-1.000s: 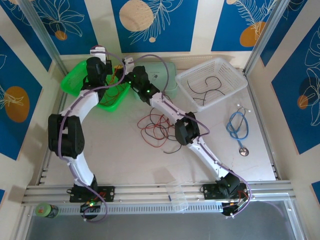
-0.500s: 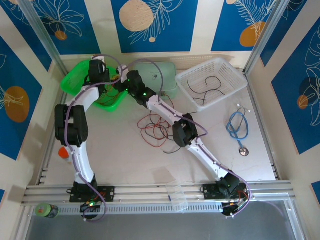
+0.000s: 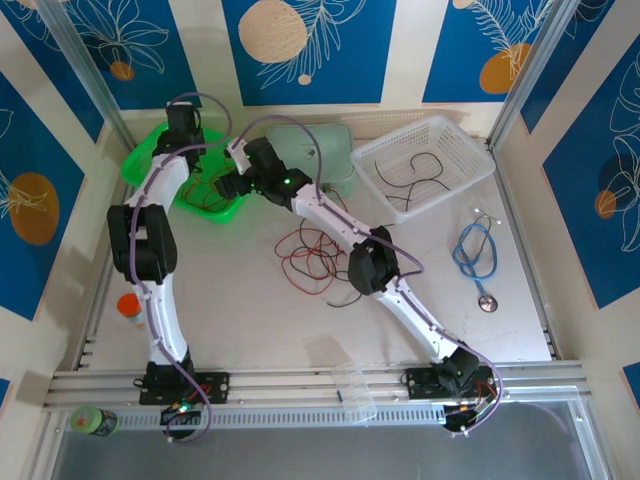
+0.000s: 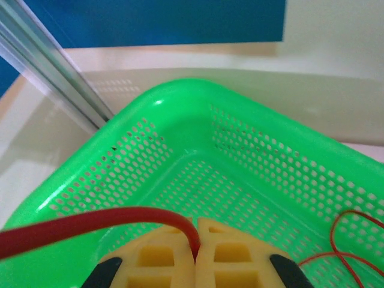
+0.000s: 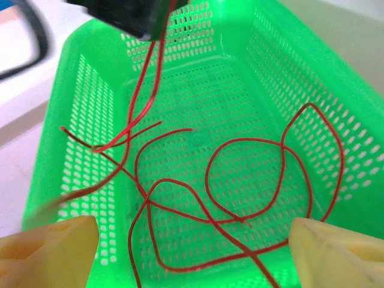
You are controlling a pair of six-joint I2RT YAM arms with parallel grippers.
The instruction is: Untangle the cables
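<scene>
Red wire point(image 4: 90, 222) is pinched between the clenched fingertips of the left gripper point(image 4: 196, 231). It leaves the pinch toward that gripper's left and runs out of frame. Ahead of and below this gripper lies the green basket point(image 4: 240, 156).

Change over the last second: the right gripper point(image 5: 192, 228) has come down lower over the basket, and its fingers now stand wide apart, holding nothing. Loose red loops point(image 5: 240, 180) rest on the basket floor directly beneath the spread fingers. The left arm has folded in closer, and its gripper has edged toward the basket's far corner with the grip unchanged.

Reading: the right side appears to have let a red strand go into the green basket, so that strand looks sorted. The end in the left gripper probably needs dropping there too.

Remaining: a mixed red and black tangle point(image 3: 310, 255) lies on the table, back along the right arm's forearm. Black wires point(image 3: 420, 168) sit in the white basket point(image 3: 372, 150), well away from both grippers. Task judged partly done.
</scene>
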